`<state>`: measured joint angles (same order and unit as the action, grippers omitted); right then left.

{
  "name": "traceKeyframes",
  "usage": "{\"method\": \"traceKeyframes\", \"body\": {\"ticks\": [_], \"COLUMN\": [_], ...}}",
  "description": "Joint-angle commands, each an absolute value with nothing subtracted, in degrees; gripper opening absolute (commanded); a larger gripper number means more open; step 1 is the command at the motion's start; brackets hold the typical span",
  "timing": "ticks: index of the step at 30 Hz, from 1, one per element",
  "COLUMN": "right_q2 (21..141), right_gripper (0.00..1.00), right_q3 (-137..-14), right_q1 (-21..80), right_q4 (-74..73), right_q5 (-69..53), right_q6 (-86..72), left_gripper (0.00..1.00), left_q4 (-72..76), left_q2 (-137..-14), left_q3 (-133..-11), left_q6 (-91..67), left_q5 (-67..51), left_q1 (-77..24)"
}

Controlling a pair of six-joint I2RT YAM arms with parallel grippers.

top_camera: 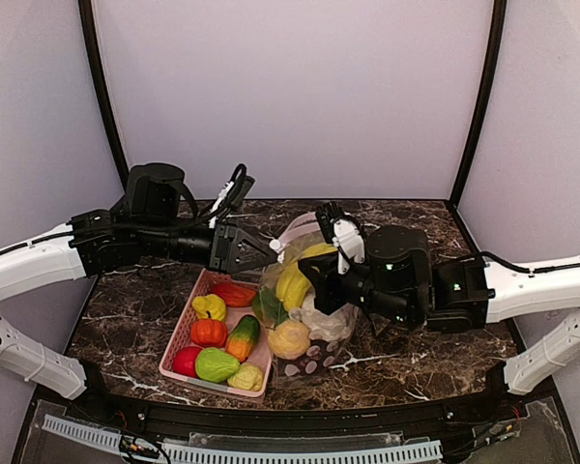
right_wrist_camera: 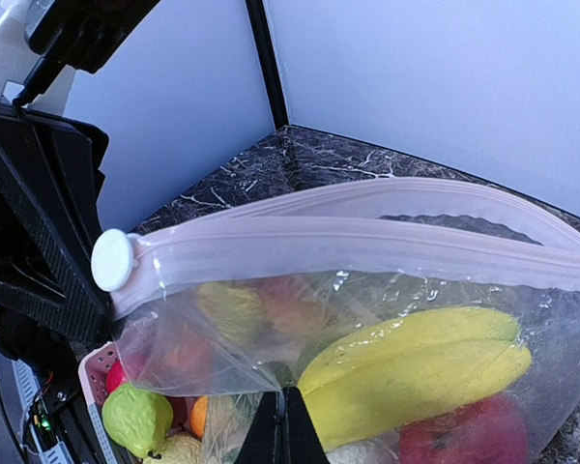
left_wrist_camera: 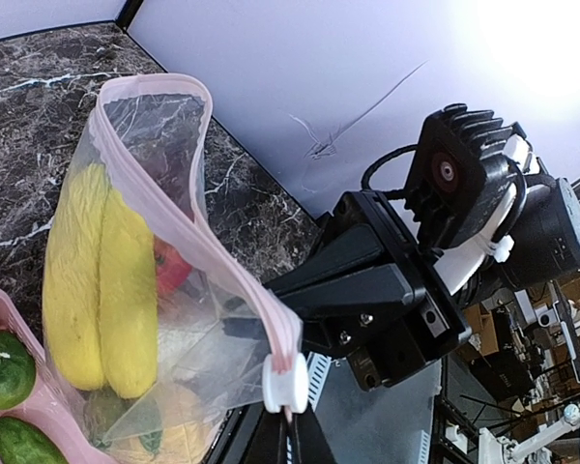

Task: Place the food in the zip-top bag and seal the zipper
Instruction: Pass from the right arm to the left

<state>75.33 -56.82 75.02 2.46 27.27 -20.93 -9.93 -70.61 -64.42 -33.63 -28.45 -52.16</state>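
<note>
The zip-top bag (top_camera: 319,319) stands between my arms, holding a yellow banana (top_camera: 292,280), a red fruit (left_wrist_camera: 171,266) and a yellow-orange ball (top_camera: 288,338). My left gripper (left_wrist_camera: 295,427) is shut on the end of the pink zipper (left_wrist_camera: 250,299), right below its white slider (left_wrist_camera: 285,385). At the far end the bag's mouth still gapes. My right gripper (right_wrist_camera: 288,423) is shut on the clear bag film below the zipper (right_wrist_camera: 348,242), beside the banana (right_wrist_camera: 416,372). In the top view the left gripper (top_camera: 269,248) and right gripper (top_camera: 316,275) face each other across the bag.
A pink slatted basket (top_camera: 186,333) lies left of the bag with several toy fruits and vegetables in it. The marble table's front edge runs just below the basket. A green fruit (right_wrist_camera: 135,418) shows in the basket in the right wrist view.
</note>
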Motion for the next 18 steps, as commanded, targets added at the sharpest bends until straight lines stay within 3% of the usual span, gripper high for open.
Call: {"method": "traceKeyframes", "body": {"ticks": [1,5,10,14,18], "right_q2": [75.3,73.3,68.9,65.4,63.9], "right_gripper": [0.03,0.28,0.71,0.88,0.98], "right_q3": [-59.7,-60.7,-61.2,-62.9,-66.1], "right_q1": [75.5,75.5,75.6,75.6,75.4], "right_q4": [1.3,-1.1,-5.7,-9.9,-15.1], "right_q5": [27.2,24.8,22.5,21.7,21.4], "right_q6": [-22.4,-22.7,-23.3,-22.4,-19.9], "left_gripper": [0.01,0.01,0.01,0.01,0.01], "left_q4": [-12.1,-17.7,-23.6,-27.7,-33.3], "left_q2": [-70.5,-72.4,-74.6,-75.5,-77.1], "left_q3": [-64.9,-69.4,-74.9,-77.3,-80.2], "left_q6": [-30.1,-25.8,-20.7,-16.2,-10.6], "left_q5": [-27.4,-27.5,-28.5,-29.8,-30.8], "left_q1": [-52.0,-52.0,-51.6,-51.1,-50.9]}}
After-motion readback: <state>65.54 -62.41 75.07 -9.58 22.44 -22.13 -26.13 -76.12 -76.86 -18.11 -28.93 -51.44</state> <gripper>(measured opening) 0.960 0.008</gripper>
